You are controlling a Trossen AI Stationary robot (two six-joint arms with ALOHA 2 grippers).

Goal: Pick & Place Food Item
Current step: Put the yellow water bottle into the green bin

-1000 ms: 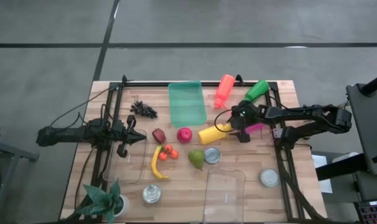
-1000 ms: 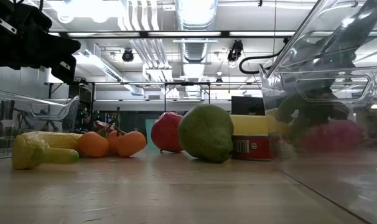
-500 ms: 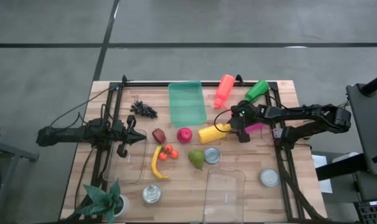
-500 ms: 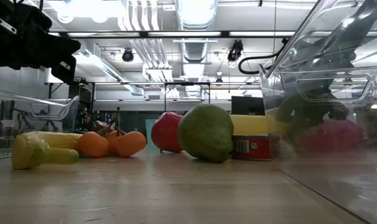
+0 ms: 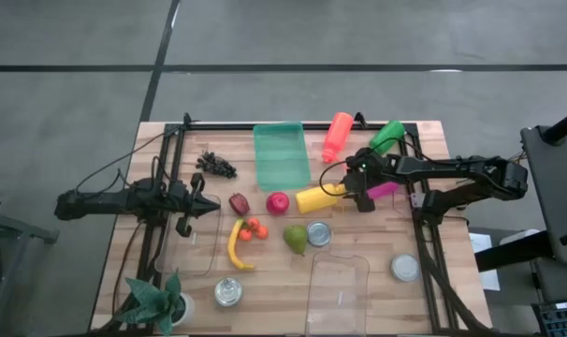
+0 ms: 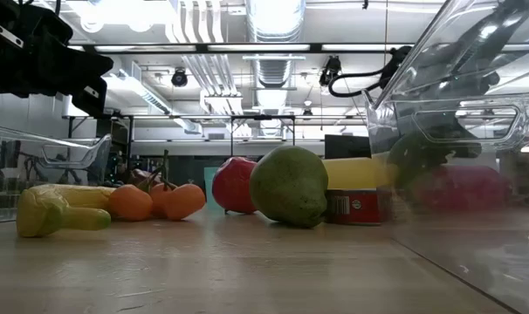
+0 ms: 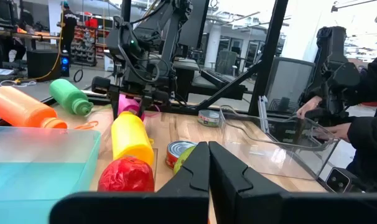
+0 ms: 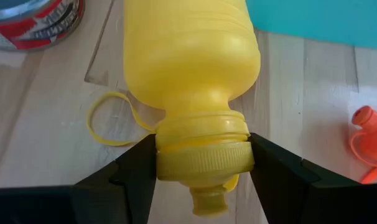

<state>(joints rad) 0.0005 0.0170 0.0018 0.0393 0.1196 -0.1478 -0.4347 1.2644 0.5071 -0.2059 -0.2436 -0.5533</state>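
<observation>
Your right hand [image 8: 201,163] is pinching the yellow plastic squeeze bottle [image 5: 316,198] by its ribbed cap end, one dark finger on each side of the cap, as the right wrist view shows plainly. That is a sensible place to take it: the cap is a narrower part, so the fingers can close on it where the fat body would be too wide. The bottle lies on its side on the wooden counter [image 5: 265,281], right of centre, with its body pointing left toward the red round fruit [image 5: 278,202] and its cap toward your right arm. From above I cannot tell whether it has left the wood.

Its thin yellow tether loop [image 8: 111,121] lies loose on the counter beside the neck; judge that it may snag as you lift.

Near neighbours matter. The closed tin can [image 5: 318,233] sits just nearer than the bottle, the magenta object [image 5: 384,190] lies just right of the hand, and the teal plastic tray [image 5: 281,154] stands just beyond the bottle's body, on the far side. The orange bottle [image 5: 337,135] and green bottle [image 5: 387,136] lie farther back.

Your left hand [image 5: 211,206], fingers pressed together, waits over the counter's left side, near the clear plastic bin [image 5: 176,267] there. A second clear bin [image 5: 338,292] sits at the near edge, probably a drop spot.
</observation>
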